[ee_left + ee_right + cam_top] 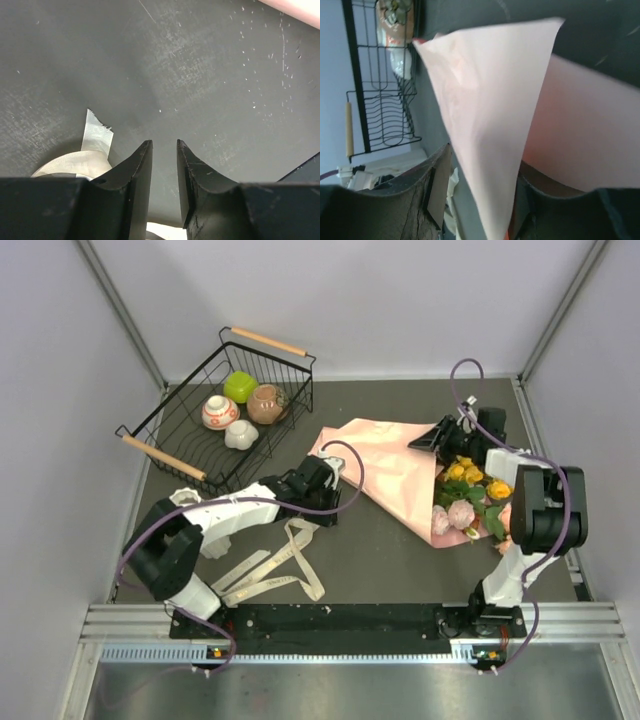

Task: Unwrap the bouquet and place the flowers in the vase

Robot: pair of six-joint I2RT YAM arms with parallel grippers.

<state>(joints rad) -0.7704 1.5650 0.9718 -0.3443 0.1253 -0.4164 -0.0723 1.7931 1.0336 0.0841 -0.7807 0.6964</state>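
- Unwrapping step: right tool point(482, 165) straddles a paper fold point(490, 90); grip unclear.
- Left tool point(164, 145) narrowly parted, empty, near ribbon point(95, 132).
- Next: peel paper off flowers point(465, 490).

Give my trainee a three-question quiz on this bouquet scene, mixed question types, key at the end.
1. True or false: the white vase sits inside the wire basket.
2. What passes between the fingers of the right hand? A) a flower stem B) the pink wrapping paper C) nothing
3. Fill in: the cream ribbon lies loose on the ____, near the left arm.
Key: 1 false; 2 B; 3 table.
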